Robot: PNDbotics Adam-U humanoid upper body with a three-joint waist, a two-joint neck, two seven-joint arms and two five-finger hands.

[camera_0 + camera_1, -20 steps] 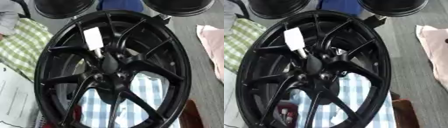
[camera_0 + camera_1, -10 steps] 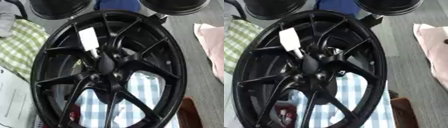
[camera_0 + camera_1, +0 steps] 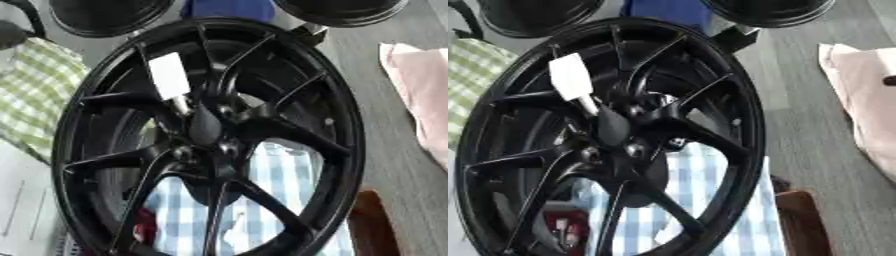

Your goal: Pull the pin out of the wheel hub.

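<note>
Neither hand appears in either view, so the state of the fingers cannot be told. Nearest, below the wheel hub (image 3: 208, 131), a blue-and-white checked cloth (image 3: 262, 200) shows between the spokes, soft and creased, probably laid there as padding for the wheel. The black wheel (image 3: 346, 150) lies face up, its spokes glossy and angular, which keeps the hub open to reach. Just above and left of the hub stands the pin (image 3: 169, 76), a flat white tab on a thin pale stem, still seated. Beyond the hub, two more dark rims (image 3: 105, 15) rest at the far edge.
</note>
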